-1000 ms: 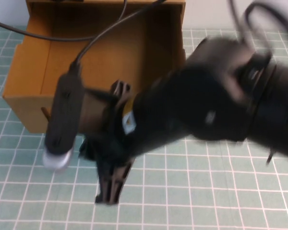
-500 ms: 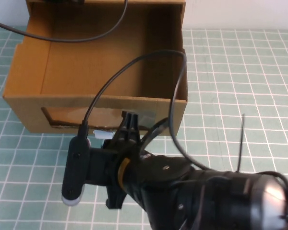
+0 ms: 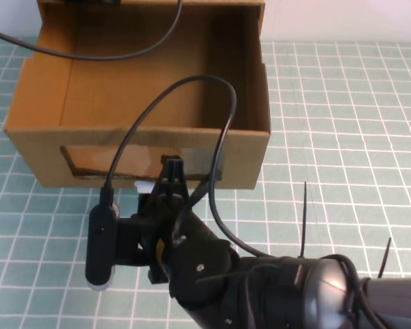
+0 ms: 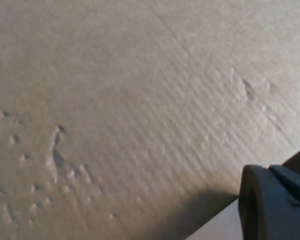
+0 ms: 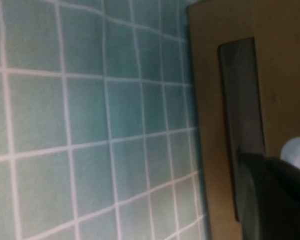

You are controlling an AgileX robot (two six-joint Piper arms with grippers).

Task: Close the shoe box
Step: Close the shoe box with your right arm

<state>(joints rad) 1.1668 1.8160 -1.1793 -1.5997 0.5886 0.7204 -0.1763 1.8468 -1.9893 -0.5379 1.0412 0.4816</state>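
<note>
Shoe box [image 3: 144, 103] sits open-topped on the bench [image 3: 342, 123], right claw [image 3: 170, 179] at its windowed front, fingers together. Left claw [image 4: 275, 202] shows only against cardboard in its wrist view, can't tell its state.

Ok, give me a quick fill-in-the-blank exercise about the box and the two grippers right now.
1. The shoe box stands on a green ____ mat.
2. The right gripper points at the box's ____ panel.
3. The small tab by that gripper is ____.
4. The left gripper is close against plain ____.

Missing words: grid; front; white; cardboard
</note>
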